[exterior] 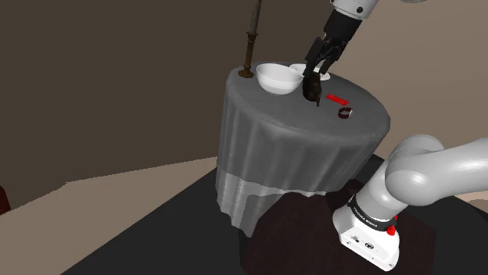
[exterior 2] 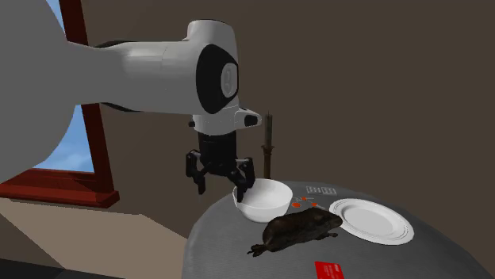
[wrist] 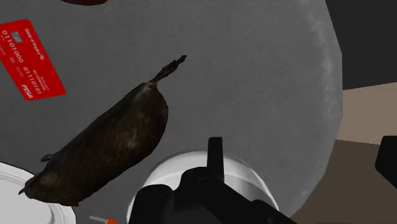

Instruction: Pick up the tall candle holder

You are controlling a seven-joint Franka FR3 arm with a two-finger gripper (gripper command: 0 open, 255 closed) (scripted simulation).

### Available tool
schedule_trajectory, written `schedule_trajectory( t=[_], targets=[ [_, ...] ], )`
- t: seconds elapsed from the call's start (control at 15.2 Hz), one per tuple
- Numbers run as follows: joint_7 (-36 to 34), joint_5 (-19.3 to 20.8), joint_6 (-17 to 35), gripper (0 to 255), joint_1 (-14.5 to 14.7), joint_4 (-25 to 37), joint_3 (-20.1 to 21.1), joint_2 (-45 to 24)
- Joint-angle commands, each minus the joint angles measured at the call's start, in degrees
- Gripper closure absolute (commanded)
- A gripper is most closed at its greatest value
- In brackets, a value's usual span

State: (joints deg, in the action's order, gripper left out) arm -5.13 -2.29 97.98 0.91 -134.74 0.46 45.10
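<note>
Hovering above the desk [exterior: 305, 148] with its fingers [wrist: 216, 156] spread and clasping nothing, the gripper [exterior: 321, 58] appears to be in the approach step: the holder is not yet reached. Reading the shoulder view from its left, the tall candle holder [exterior: 251, 47], a thin dark stem on a round foot, stands upright at the desk's rim. The white bowl [exterior: 279, 76] sits just beside it, then comes the gripper, with the holder at about 9 o'clock from it.

The next move, I judge, calls for carrying the open fingers past the bowl, setting them either side of the stem, and closing without tipping it.

The second exterior view shows the gripper [exterior 2: 220, 182] by the bowl [exterior 2: 262, 202], and the holder [exterior 2: 270, 147] behind that at 2 o'clock, its foot hidden. The wrist view adds the dark brown toy animal beside the bowl [wrist: 168, 184], and a red card [wrist: 32, 60] beyond the animal.
</note>
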Motion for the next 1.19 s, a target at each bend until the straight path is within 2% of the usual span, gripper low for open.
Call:
schedule_trajectory(
  t=[0.0, 0.59, 1.12],
  targets=[
    [0.0, 0.0, 0.0, 0, 0.0, 0.0, 0.0, 0.0],
    [4.35, 6.06, 9.91, 0, -1.2, 11.27, -0.28, -16.78],
    [6.87, 11.23, 14.76, 0, -2.09, 25.53, 0.09, -31.64]
  ],
)
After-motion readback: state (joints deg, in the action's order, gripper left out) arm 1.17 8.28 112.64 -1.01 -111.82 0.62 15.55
